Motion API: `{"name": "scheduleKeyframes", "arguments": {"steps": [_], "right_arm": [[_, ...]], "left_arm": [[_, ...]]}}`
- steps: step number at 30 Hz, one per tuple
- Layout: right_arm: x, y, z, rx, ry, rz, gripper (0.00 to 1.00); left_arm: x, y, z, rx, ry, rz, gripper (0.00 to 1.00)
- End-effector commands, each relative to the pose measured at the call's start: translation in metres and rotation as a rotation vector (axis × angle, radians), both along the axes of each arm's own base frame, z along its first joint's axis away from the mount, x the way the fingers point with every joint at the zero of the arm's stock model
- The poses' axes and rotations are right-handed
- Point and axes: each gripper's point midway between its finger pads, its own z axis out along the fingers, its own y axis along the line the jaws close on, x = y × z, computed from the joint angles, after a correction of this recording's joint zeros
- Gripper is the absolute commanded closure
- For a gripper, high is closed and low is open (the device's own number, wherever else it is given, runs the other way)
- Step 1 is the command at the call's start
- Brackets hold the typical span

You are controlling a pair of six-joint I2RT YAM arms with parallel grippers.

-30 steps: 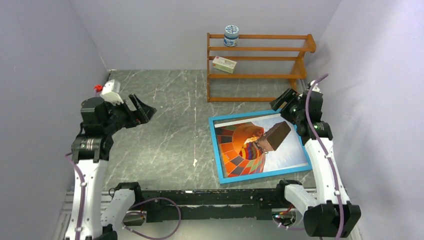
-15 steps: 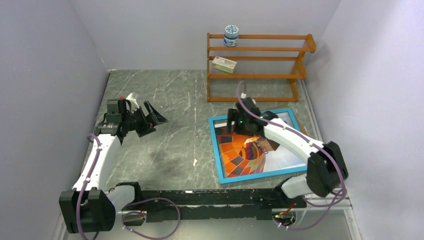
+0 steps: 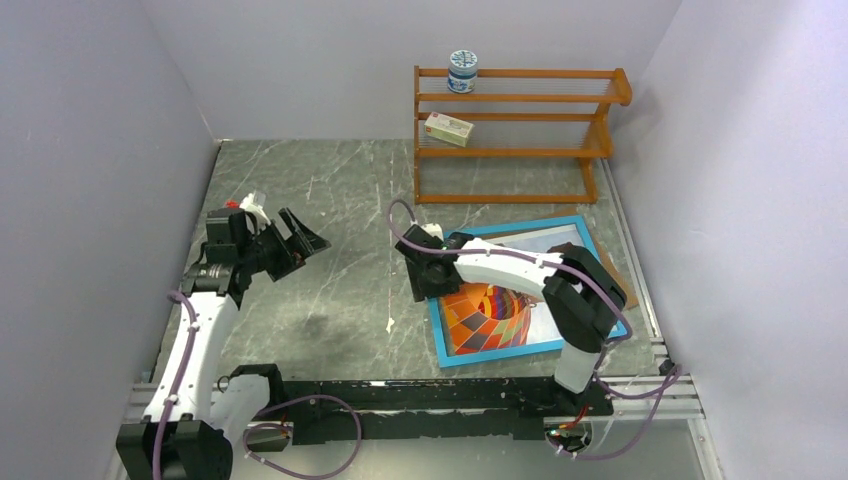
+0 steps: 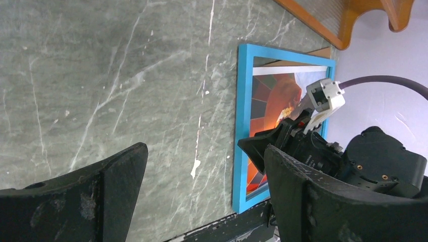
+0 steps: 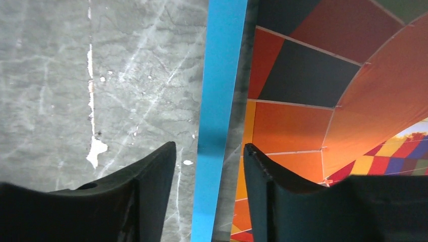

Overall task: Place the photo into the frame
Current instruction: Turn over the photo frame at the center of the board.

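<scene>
The frame point(image 5: 217, 75) lies flat on the counter point(image 3: 330, 190), the photo point(image 3: 490, 305) face up within it. The right gripper point(image 5: 208, 147) has its jaws parted astride the frame's left rail — not pinching it. The left gripper point(image 4: 205, 151) gapes wide, well left of the frame.

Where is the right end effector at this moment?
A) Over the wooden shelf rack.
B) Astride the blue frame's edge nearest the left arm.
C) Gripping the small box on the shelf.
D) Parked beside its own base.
B: in the right wrist view the right end effector has one finger on the table side and the other on the photo side, with the blue rail of the frame between them.
</scene>
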Motion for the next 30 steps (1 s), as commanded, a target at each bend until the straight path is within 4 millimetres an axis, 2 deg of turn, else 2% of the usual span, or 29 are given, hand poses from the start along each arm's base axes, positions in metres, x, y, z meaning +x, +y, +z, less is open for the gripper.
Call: {"name": "scheduleKeyframes", "arguments": {"steps": [1,7,10,13,16,23,30], "right_arm": [[0.001,0.004,0.001,-0.042,-0.003,-0.005,0.49],[-0.002,0.007,-0.011,-0.042,0.018,-0.004,0.61],[0.000,0.009,-0.010,-0.038,0.010,-0.003,0.65],[0.002,0.011,-0.005,-0.022,-0.005,-0.009,0.74],[0.005,0.013,0.013,0.018,-0.039,-0.021,0.79],[0.011,0.018,0.066,0.140,-0.132,-0.037,0.81],[0.015,0.023,0.093,0.249,-0.159,-0.071,0.80]], "left_arm": [[-0.007,-0.003,-0.007,-0.021,0.025,0.002,0.09],[-0.013,-0.021,-0.013,-0.133,0.058,-0.065,0.09],[-0.017,-0.031,-0.017,-0.202,0.072,-0.097,0.09],[-0.020,-0.043,-0.020,-0.281,0.066,-0.139,0.08],[-0.026,-0.057,-0.028,-0.343,0.084,-0.173,0.08],[-0.041,-0.104,-0.060,-0.268,0.140,-0.270,0.08],[-0.052,-0.168,-0.059,-0.348,0.067,-0.430,0.08]]}}
